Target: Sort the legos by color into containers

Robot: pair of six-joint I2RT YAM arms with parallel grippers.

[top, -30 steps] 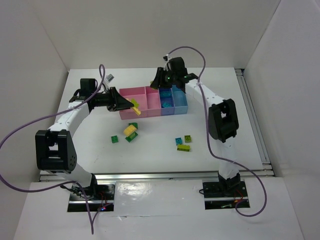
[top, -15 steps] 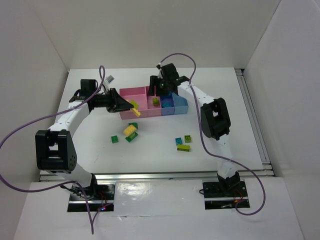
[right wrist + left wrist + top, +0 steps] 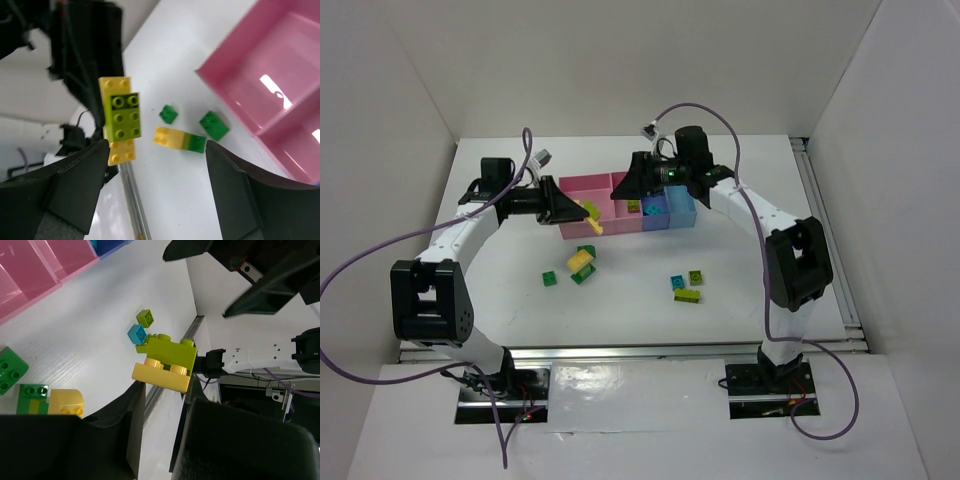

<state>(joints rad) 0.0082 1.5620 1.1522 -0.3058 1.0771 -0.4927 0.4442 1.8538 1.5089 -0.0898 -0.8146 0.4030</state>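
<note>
Legos lie in two loose groups on the bench (image 3: 620, 320), both in front of the bins (image 3: 582, 187). In front of the pink end, a yellow brick (image 3: 580, 261) has dark green bricks (image 3: 586, 250) touching or just beside it, and a small green brick (image 3: 550, 279) sits a little apart. In front of the blue end, a cyan brick (image 3: 677, 283) lies close beside a lime brick (image 3: 686, 295) and an olive brick (image 3: 695, 277).

At the pink end of the bins, the left pincer (image 3: 578, 212) hangs above the bench, clamped on a stack (image 3: 167, 365). The stack is a lime piece pressed onto a longer yellow one, and it is held clear of the surface. From above it sits about at the front wall of the end pink bin. Whether it is over that bin or just outside it cannot be told.

The right pincer (image 3: 628, 187) hovers over the second pink bin and points along the row toward the stack. Its fingers (image 3: 75, 190) are spread apart with nothing between them. A lime piece (image 3: 633, 206) lies inside that second pink bin, below the right pincer. The blue bin next to the pink ones holds at least one cyan piece, and the end blue bin looks empty.
</note>
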